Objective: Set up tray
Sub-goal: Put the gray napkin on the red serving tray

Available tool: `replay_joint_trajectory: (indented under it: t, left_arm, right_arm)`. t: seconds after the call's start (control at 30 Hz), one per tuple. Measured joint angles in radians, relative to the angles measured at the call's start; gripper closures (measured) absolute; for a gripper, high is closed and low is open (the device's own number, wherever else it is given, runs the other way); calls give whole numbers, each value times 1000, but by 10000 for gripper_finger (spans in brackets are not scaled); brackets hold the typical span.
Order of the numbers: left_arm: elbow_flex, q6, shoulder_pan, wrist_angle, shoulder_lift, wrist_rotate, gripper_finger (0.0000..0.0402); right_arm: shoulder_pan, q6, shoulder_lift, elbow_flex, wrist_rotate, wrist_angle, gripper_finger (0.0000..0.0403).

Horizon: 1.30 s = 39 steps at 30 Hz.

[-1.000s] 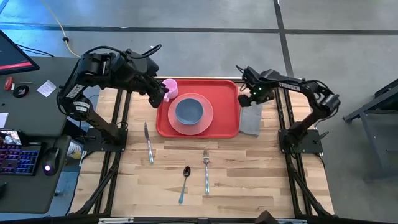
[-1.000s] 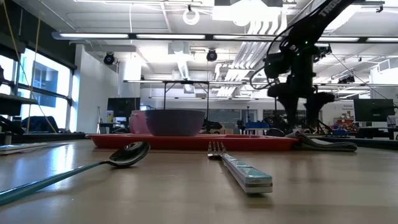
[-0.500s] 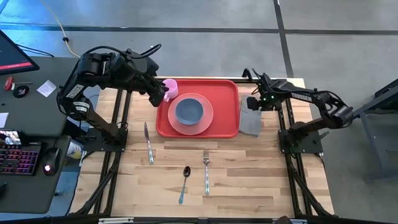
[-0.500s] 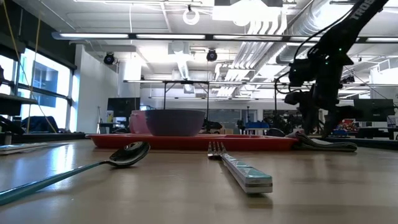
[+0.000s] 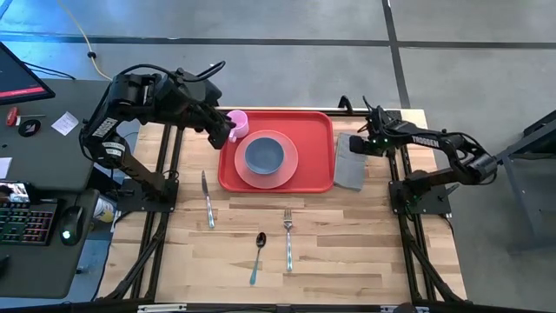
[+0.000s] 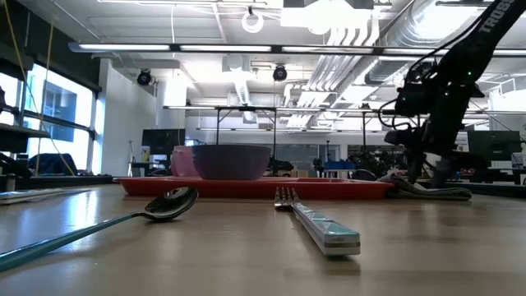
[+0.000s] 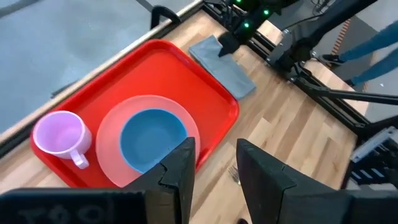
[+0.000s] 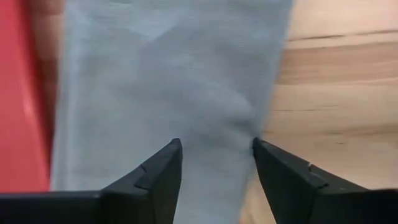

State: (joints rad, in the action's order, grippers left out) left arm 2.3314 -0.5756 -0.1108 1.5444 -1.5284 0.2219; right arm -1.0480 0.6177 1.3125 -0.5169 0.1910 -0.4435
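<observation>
The red tray (image 5: 318, 122) lies at the table's far middle and carries a pink plate (image 5: 287, 170), a blue bowl (image 5: 263, 156) and a pink mug (image 5: 238, 121). A folded grey napkin (image 5: 349, 171) lies flat on the wood along the tray's right side. My right gripper (image 8: 216, 149) is open and low over the napkin's far end (image 8: 168, 74), pointing steeply down with a fingertip on each side of a soft crease. My left gripper (image 7: 214, 149) hangs open and empty high above the tray's left end, beside the mug. My right gripper comes down from above at the napkin's far end (image 8: 214, 118), its open fingertips (image 8: 166, 155) standing at the cloth's top layer. Whether they touch the cloth, I cannot tell. The napkin lies flat on the table.
A knife (image 5: 208, 200) lies on the wood to the left of the tray's near edge. A fork (image 5: 287, 236) and a spoon (image 5: 257, 254) lie nearer the front. Desks with a keyboard and monitor stand beyond the table's left edge.
My right gripper has come down and toward the table's near edge, from above the tray's far right corner to just over the napkin's far end, tipping more steeply downward. The napkin and the tray's things have stayed put.
</observation>
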Motion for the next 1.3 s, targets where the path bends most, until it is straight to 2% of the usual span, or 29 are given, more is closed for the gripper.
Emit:
replay_joint_trajectory:
  t: [0.13, 0.7, 1.2, 1.3]
  left_arm:
    - [0, -6, 0, 0, 0, -31, 250]
    - [0, -39, 0, 0, 0, -43, 250]
    - [0, -58, 0, -1, 0, -57, 250]
    - [0, -58, 0, -1, 0, -56, 250]
  right_arm:
    - [-8, -29, 0, 8, -12, 3, 219]
    - [-7, -73, 0, 9, -66, 95, 245]
    - [2, 34, -3, 9, -210, 124, 230]
    - [16, 32, 32, 9, -192, 143, 235]
